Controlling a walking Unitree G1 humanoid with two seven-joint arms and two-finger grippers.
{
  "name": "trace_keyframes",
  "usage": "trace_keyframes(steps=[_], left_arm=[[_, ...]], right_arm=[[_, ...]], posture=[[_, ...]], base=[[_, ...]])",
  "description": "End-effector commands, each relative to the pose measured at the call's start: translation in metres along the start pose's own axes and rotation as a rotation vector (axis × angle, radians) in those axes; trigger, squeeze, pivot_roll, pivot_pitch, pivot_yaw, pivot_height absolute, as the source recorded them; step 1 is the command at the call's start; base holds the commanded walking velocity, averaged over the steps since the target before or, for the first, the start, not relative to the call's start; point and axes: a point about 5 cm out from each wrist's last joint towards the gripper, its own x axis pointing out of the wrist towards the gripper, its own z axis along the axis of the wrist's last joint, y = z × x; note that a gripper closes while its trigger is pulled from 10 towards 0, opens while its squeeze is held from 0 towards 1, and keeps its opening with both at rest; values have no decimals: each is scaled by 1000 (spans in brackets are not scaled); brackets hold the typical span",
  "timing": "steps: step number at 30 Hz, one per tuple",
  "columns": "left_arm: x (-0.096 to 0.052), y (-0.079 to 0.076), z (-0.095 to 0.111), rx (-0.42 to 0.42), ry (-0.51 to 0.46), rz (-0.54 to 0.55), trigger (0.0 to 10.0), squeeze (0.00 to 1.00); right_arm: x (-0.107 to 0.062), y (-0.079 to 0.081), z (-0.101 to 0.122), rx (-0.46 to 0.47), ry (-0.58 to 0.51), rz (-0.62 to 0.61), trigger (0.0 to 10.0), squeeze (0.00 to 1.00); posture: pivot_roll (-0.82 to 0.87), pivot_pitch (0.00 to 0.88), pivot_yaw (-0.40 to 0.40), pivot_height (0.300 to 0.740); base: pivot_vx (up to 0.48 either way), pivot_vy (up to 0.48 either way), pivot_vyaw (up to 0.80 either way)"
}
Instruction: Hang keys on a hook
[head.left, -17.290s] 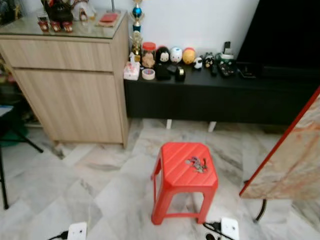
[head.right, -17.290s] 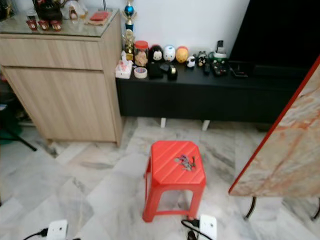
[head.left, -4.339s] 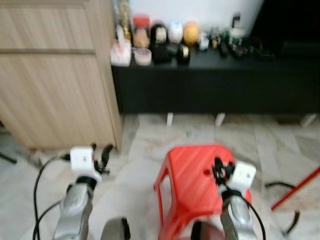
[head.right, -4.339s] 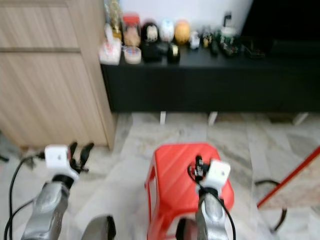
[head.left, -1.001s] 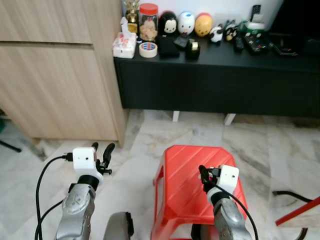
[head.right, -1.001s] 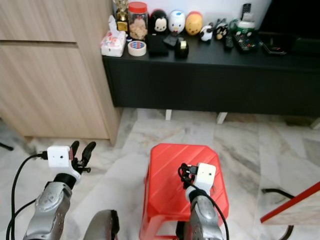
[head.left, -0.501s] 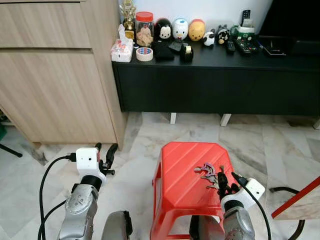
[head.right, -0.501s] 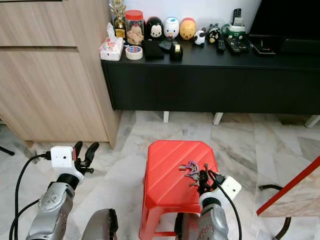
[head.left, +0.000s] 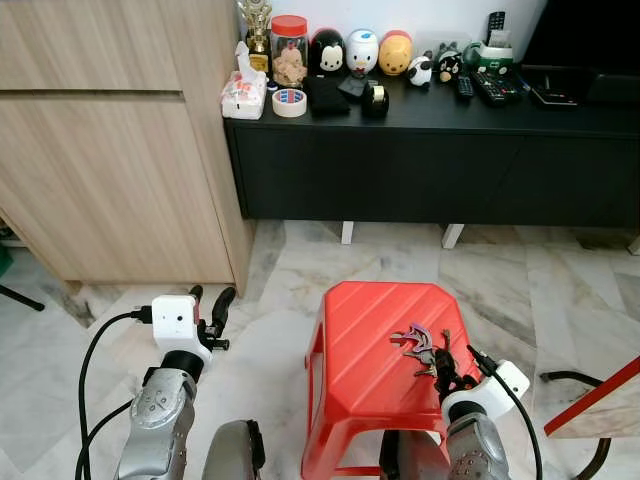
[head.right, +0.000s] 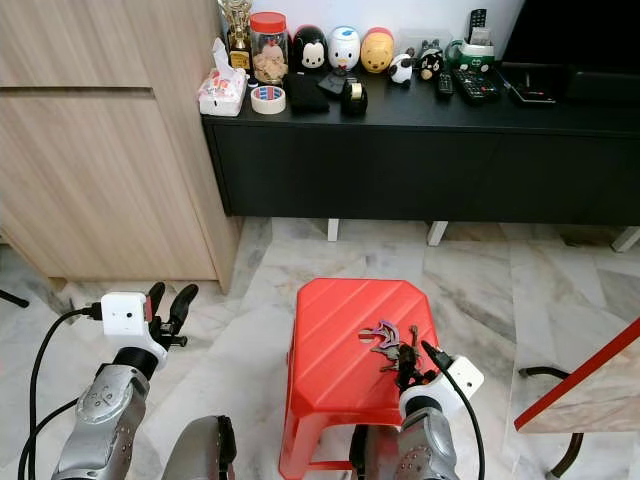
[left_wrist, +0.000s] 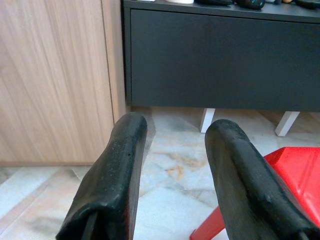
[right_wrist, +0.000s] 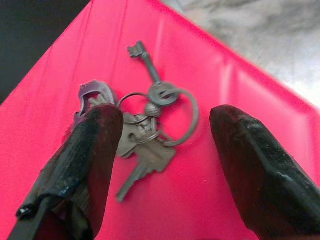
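Left pincer (head.left: 208, 305) hung released at about 8 o'clock in the head views, its two black fingers (left_wrist: 112, 180) spread apart above the marble floor (head.left: 270, 290), clear of the stool. At 10 o'clock stood a wooden cabinet (head.left: 110, 140), and just to its right a low black surface (head.left: 430, 150) ran across the 12 o'clock side, carrying a tissue pack (head.left: 243, 95), a roll of tape (head.left: 290, 101), a jar with a red lid (head.left: 291, 50) and a row of small round figures (head.left: 361, 50), with remote controls (head.left: 492, 85) toward 1 o'clock.

Near 5 o'clock a red plastic stool (head.left: 370, 370) stood on the floor. The keys (head.left: 415, 345) lay flat on its seat, toward the right edge: a bunch on rings with a purple clip. The right pincer (head.left: 447, 368) sat low over the seat just at the 5 o'clock side of the bunch, released. In the right wrist view its fingers (right_wrist: 87, 160) stood wide on either side of the keys (right_wrist: 142, 137), one tip at the purple clip, without closing on them.
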Motion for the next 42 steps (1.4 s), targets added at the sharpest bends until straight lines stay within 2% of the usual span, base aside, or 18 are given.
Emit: trace_keyframes(steps=[1, 4, 12, 13, 19, 21, 25, 27, 42], left_arm=[[-3, -1, -4, 17, 20, -10, 10000, 0], [-3, -1, -4, 17, 21, -12, 10000, 0], [-5, -1, -5, 23, 24, -14, 10000, 0], [-5, -1, -5, 24, 24, -16, 10000, 0], [-5, -2, -5, 32, 24, -20, 10000, 0], [-5, -1, -5, 36, 25, -21, 10000, 0], [-5, -1, -5, 36, 25, -22, 10000, 0], [-5, -2, -5, 37, 24, -22, 10000, 0], [-6, -2, -7, 37, 32, -19, 10000, 0]], right_arm=[[1, -1, -2, 23, 21, -6, 10000, 0], [3, 2, -4, 45, 54, -2, 10000, 0], [4, 2, -7, 36, 82, -11, 10000, 0], [4, 2, -7, 41, 84, -9, 0, 0], [4, 3, -7, 57, 75, -3, 0, 0], [4, 4, -8, 23, 72, 6, 0, 0], [4, 6, -8, 22, 68, 18, 0, 0], [5, 8, -5, -22, 48, 18, 0, 0], [6, 13, -3, -10, 34, 46, 0, 0]], posture=[[110, 78, -55, 587], [114, 78, -54, 587], [117, 82, -53, 587], [117, 82, -53, 587], [118, 84, -53, 587], [116, 83, -52, 587], [117, 81, -51, 587], [117, 81, -51, 587], [119, 82, -54, 587]], base=[[0, 0, 0], [0, 0, 0], [0, 0, 0], [0, 0, 0], [0, 0, 0], [0, 0, 0], [0, 0, 0], [0, 0, 0], [0, 0, 0]])
